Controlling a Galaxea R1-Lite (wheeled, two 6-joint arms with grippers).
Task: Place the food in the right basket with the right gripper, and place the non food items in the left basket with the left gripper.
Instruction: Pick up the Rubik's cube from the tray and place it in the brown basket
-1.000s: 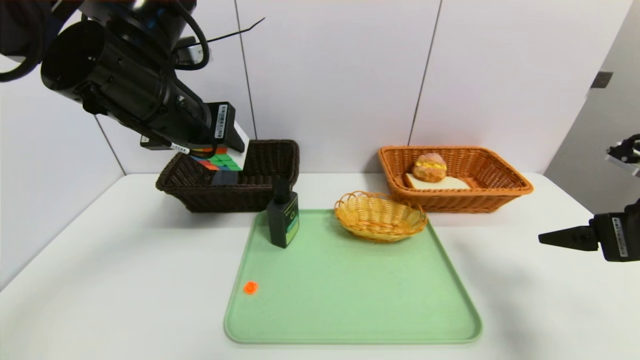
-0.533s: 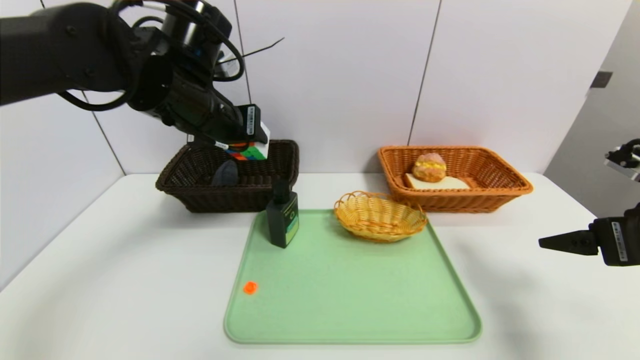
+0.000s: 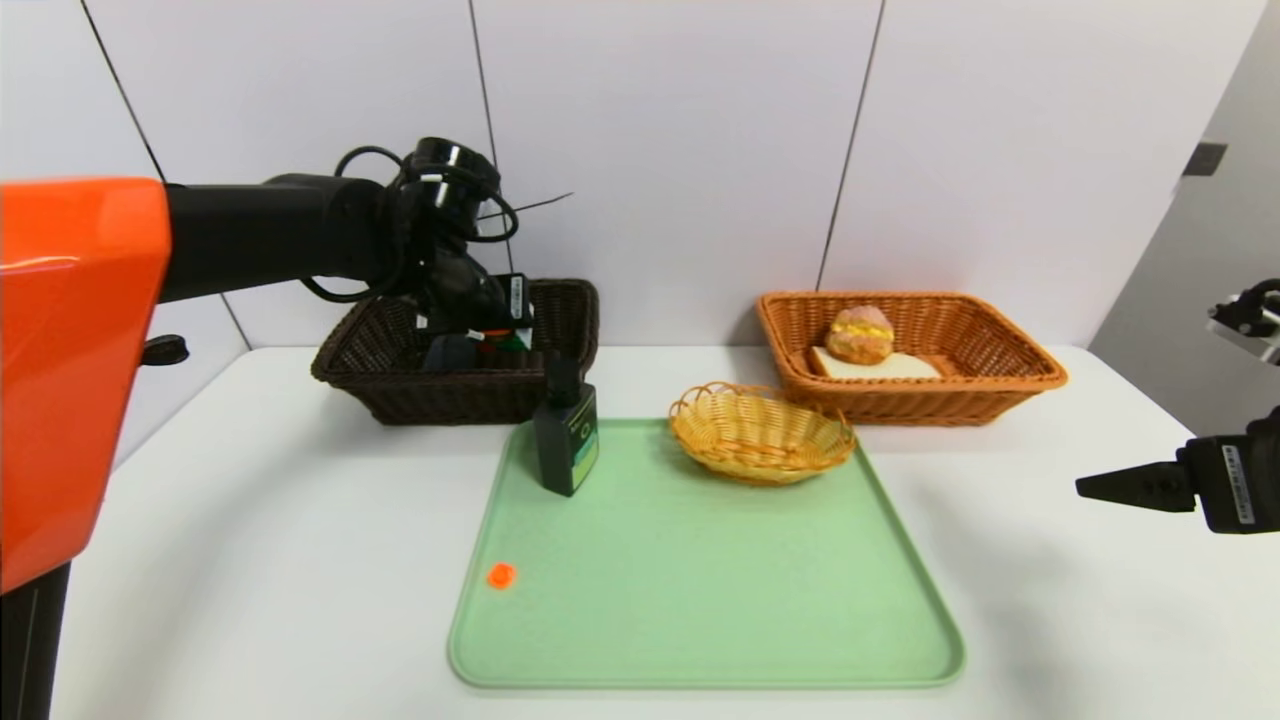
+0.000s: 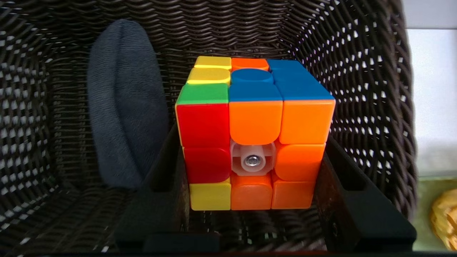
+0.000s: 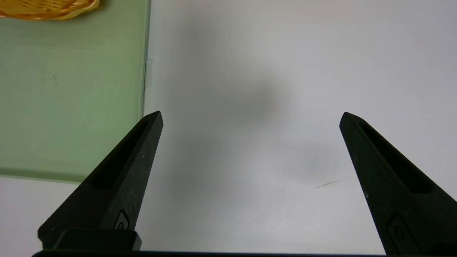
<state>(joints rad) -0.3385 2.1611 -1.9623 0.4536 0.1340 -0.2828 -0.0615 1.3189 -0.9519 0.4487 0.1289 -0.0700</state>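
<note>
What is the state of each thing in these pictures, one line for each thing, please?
Left gripper: shut on the cube, inside the dark basket.
Cube: held between the fingers.
Grey cloth: lying in the dark basket.
Bottle: upright on the green tray, cap on.
Bun: on the bread, in the orange basket.
Small yellow basket: empty.
Right gripper: open, over the table.

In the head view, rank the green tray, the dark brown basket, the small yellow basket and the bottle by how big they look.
Largest to smallest as they look:
1. green tray
2. dark brown basket, though it sits farther back
3. small yellow basket
4. bottle
</note>
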